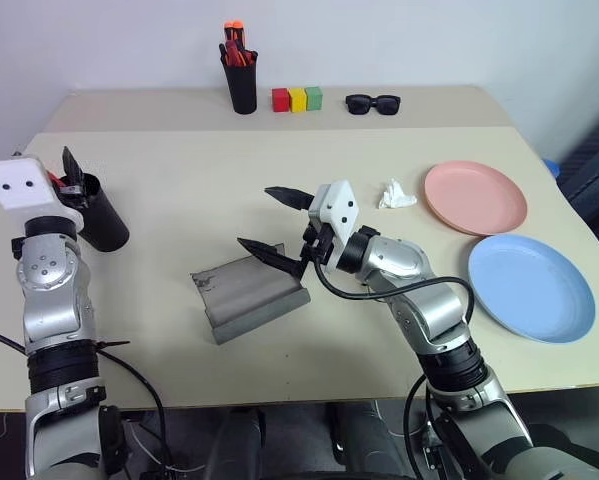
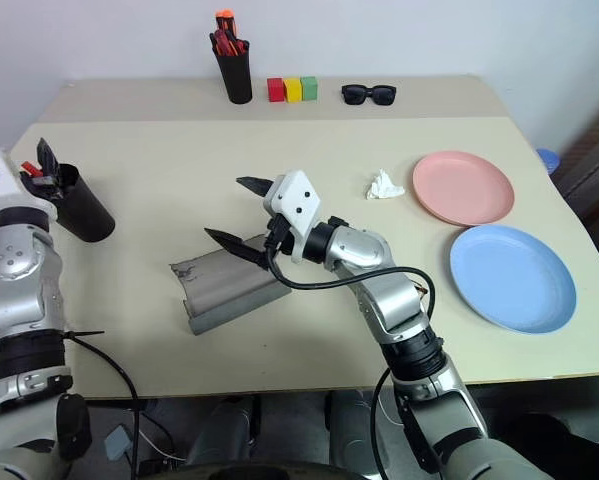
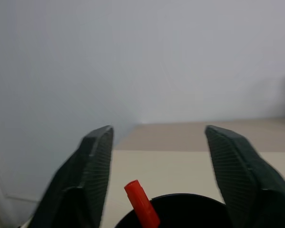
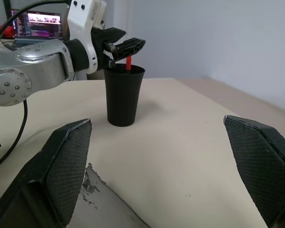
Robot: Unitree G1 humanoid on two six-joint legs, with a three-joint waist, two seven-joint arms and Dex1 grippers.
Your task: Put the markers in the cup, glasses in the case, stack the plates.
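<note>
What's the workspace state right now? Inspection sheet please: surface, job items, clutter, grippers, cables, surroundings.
Surface: beige table, a second one butted behind it.
Job's things: red marker standing in the black cup; grey case lying open mid-table; pink plate and blue plate side by side, unstacked; glasses: nothing seen.
Clutter: pen holder with orange-red pens, three coloured blocks, black sunglasses, crumpled tissue.
Grippers: left gripper open over the cup's mouth; right gripper open above the case, holding nothing.
Cables: black cable looped along the right arm.
Surroundings: plain wall; a lit screen behind the left arm.
</note>
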